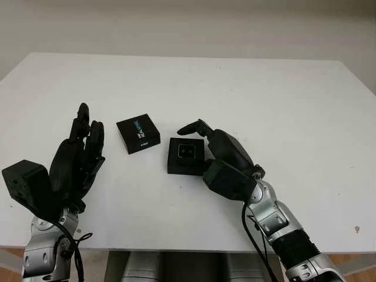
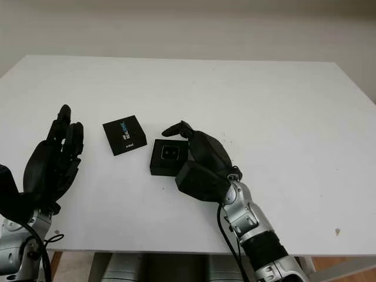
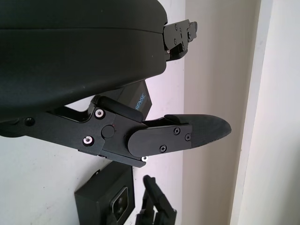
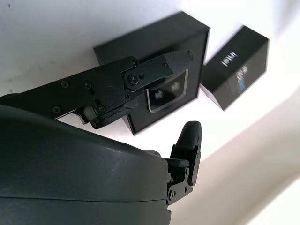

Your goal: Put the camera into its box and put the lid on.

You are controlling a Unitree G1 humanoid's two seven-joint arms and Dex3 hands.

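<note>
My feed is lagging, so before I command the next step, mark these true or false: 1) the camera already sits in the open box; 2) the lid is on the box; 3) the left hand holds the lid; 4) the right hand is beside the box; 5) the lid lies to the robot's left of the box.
1) True: the camera sits in the open box.
2) False: the lid lies on the table, apart from the box.
3) False: the left hand is open and holds nothing.
4) True: the right hand is at the box's right side.
5) True.
</note>
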